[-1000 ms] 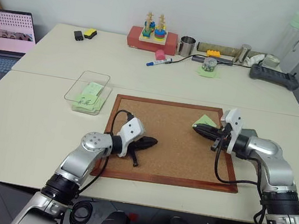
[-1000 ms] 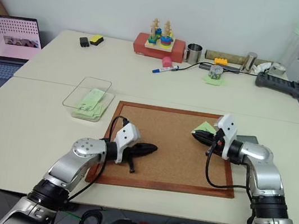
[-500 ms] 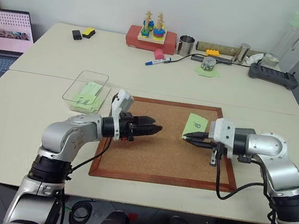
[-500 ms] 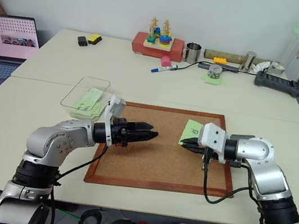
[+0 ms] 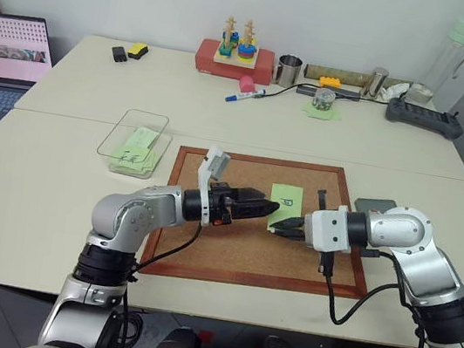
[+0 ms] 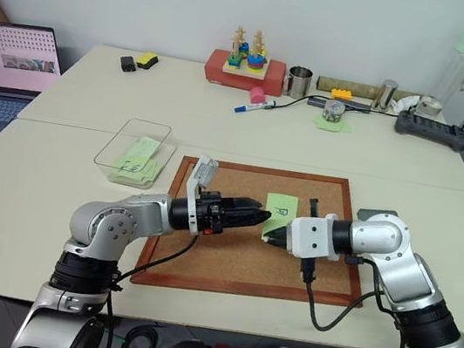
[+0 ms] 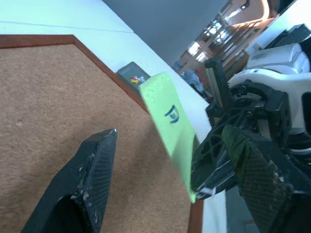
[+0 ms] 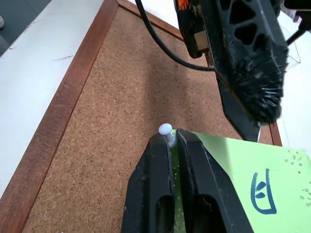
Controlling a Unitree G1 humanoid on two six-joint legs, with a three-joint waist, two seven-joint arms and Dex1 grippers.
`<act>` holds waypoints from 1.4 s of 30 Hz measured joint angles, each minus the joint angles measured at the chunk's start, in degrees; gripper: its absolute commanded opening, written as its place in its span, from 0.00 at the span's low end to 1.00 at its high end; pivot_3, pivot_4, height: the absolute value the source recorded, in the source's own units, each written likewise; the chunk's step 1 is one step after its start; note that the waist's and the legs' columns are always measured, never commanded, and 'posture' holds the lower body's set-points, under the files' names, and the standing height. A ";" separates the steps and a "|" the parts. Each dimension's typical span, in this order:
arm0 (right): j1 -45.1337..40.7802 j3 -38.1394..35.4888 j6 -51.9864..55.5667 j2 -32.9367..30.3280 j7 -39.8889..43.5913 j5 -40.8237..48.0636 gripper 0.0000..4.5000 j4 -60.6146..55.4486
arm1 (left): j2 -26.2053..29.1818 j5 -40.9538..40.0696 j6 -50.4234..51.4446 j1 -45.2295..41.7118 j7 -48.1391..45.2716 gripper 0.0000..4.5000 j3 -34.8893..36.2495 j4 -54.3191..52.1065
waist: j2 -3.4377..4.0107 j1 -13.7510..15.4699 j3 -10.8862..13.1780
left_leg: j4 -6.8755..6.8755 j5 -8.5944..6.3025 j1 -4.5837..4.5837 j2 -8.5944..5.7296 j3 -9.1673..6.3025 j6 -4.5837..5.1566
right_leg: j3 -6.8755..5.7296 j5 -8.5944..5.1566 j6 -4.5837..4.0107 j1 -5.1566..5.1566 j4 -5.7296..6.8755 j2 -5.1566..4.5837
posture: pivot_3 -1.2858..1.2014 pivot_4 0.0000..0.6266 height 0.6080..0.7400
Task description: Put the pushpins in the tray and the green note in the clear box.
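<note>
My right gripper [image 8: 171,138] is shut on a corner of the green note [image 5: 283,205] and holds it up over the corkboard [image 5: 230,244]. A white pushpin [image 8: 165,129] sticks out at its fingertips, through the note's corner. The note bears one dark mark. Facing it from the other side, my left gripper [image 5: 269,208] is open, with one finger [image 7: 92,174] on each side of the note's free edge, not touching. The dark grey tray [image 5: 374,205] lies past the board's right frame, behind my right arm. The clear box [image 5: 134,141] sits left of the board.
Green notes [image 5: 134,156] lie in the clear box. On the far table stand a red block with a ring toy [image 5: 237,58], a metal cup [image 5: 290,70], a marker [image 5: 246,97] and a controller [image 5: 424,118]. A laptop [image 5: 9,46] is at far left.
My right gripper carried the note leftward off the board's back right corner to mid-board. The left hand rose, swung right toward it, and its fingers opened around the note.
</note>
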 measured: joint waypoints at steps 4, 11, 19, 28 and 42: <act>-0.20 0.20 -1.15 0.18 -0.02 -0.09 0.00 0.00 | -1.12 -0.20 0.07 0.84 0.66 0.54 -0.92 0.00 | 0.00 0.00 0.00 | 0.00 0.00 0.00 0.00 -0.01 0.00 | -0.01 0.00 -0.01 0.00 0.00 0.00 | 0.52 0.24 1.00; -0.20 1.09 -2.27 0.29 -0.05 -0.13 0.00 0.00 | -1.46 -0.61 -0.22 1.57 0.92 0.22 -1.02 -0.03 | 0.00 0.00 0.00 | 0.00 0.00 0.00 0.00 0.00 0.00 | 0.01 0.00 -0.01 0.00 0.00 0.00 | 0.52 0.24 1.00; -0.20 1.14 -3.06 0.41 -0.11 -0.13 0.00 0.00 | -1.82 -0.61 -0.58 1.89 0.92 0.00 -1.19 -0.14 | 0.00 0.01 0.00 | 0.00 0.00 0.00 0.00 0.00 0.00 | 0.01 0.00 -0.01 0.00 0.00 0.00 | 0.52 0.24 1.00; -0.21 1.14 -3.86 0.61 -0.23 -0.13 0.00 0.06 | -2.07 -0.35 -1.89 3.00 1.65 0.00 -1.26 -0.16 | 0.00 0.03 0.00 | 0.00 0.00 0.00 0.00 0.00 0.00 | 0.01 0.00 -0.01 0.00 0.00 -0.01 | 0.52 0.24 1.00; 2.05 -4.96 5.65 -0.02 -3.06 6.38 0.00 -4.22 | -4.79 4.14 -9.28 3.01 7.69 0.00 -0.96 2.43 | -0.01 0.29 0.00 | 0.00 0.00 -0.02 -0.01 -0.02 0.00 | 0.00 0.00 -0.01 0.02 -0.03 -0.02 | 0.52 0.24 1.00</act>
